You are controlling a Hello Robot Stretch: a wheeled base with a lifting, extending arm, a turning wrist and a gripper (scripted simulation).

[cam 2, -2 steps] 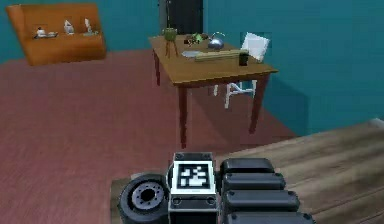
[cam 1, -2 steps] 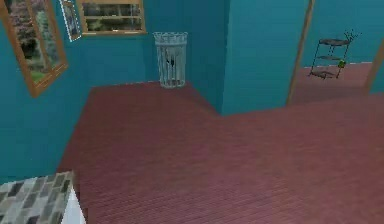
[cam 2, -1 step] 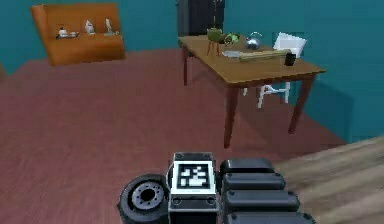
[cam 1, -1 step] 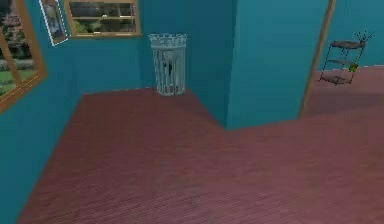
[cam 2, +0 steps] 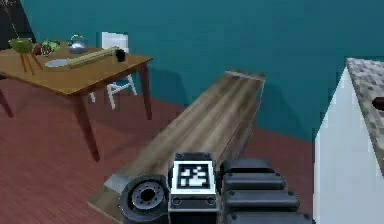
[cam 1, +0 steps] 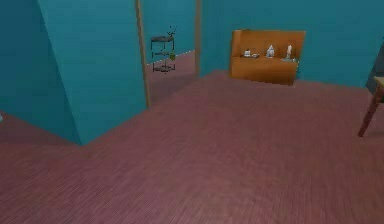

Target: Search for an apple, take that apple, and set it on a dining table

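The step in hand reads as the search. What matters is how the gripper (cam 2: 148, 197) stands to the brown wooden dining table (cam 2: 100, 72). The gripper's dark body sits low in the arm side view, beside a white square marker with black marks (cam 2: 192, 178). The table lies up and to the left of it, well apart. A long pale wooden bench (cam 2: 205, 120) starts just beside the gripper, and its long axis runs up toward the right, away from the table. The fingers' far end cannot be made out, so I cannot tell how the jaws stand or whether anything is held. The tabletop carries a green leafy clump (cam 2: 24, 44), a grey kettle-like vessel (cam 2: 77, 44), a pale plate (cam 2: 57, 63) and a small dark round thing (cam 2: 120, 56). A reddish speck beside the leafy clump might be the apple, but it is too small to name. A white chair (cam 2: 120, 88) stands behind the table. In the forward view, a doorway (cam 1: 182, 25) in the teal wall gives onto a dark wire rack (cam 1: 163, 50), and an orange-brown wooden shelf unit (cam 1: 262, 62) holding small bottles stands to its right. Checking the table first looks the better bet, since the apple must end up there.
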